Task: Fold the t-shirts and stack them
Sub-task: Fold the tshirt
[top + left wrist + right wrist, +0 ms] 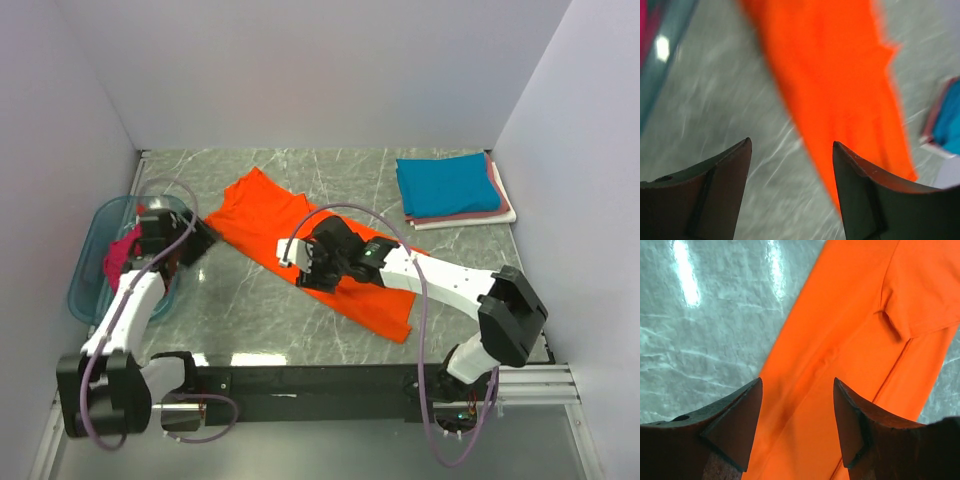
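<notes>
A bright orange t-shirt lies flat as a long diagonal strip, running from the back left towards the front right. My right gripper hovers open over its middle. In the right wrist view only orange cloth shows between the spread fingers. My left gripper stands open beside the strip's left edge. In the left wrist view bare marble shows between its tips, with the orange cloth off to the right. A folded stack sits at the back right, with a teal t-shirt on top of pink and white ones.
A translucent blue tub stands at the left wall with a magenta t-shirt in it, close behind my left arm. The tub's rim shows in the left wrist view. Walls close in on the marble table on three sides.
</notes>
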Controlling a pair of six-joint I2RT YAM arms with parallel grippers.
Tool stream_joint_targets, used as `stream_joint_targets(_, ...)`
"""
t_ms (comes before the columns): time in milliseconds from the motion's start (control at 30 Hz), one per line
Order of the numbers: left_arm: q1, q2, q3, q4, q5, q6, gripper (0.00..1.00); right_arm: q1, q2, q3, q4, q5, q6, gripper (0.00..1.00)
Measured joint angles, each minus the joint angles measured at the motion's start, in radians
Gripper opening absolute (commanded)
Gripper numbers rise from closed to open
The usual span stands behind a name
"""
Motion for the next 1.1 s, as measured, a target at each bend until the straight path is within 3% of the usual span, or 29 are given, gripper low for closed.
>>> stream_joint_targets(67, -0.019, 0.071, -0.074, -0.035, 0.0, -0.045, 0.73, -0.014, -0.016, -0.013, -0.009, -0.003, -0.006, 0.65)
stream_joint_targets(167, -0.088, 0.167, -0.07, -0.068, -0.035, -0.091, 0.74, -0.057, -0.056, -0.046, -0.027, -0.016, -0.011, 0.65)
stream_joint_targets(300, -0.163, 0.332, 0.052, -0.084, -0.13, -0.136, 0.75, -0.159, -0.118, -0.093, -0.045, -0.058, -0.01, 0.65)
stream_joint_targets(633, -0.171, 0.704, 0.293, -0.119, -0.394, -0.219, 0.71, -0.287, -0.225, -0.157, -0.076, -0.139, -0.006, 0.65)
stream_joint_targets(967, -0.171, 0.932, 0.582, -0.203, -0.511, -0.165, 0.28, -0.338, -0.228, -0.164, -0.086, -0.183, 0.001, 0.65)
stream_joint_targets(1100, -0.169, 1.028, 0.716, -0.234, -0.517, -0.109, 0.26, -0.346, -0.236, -0.167, -0.091, -0.191, 0.001, 0.65)
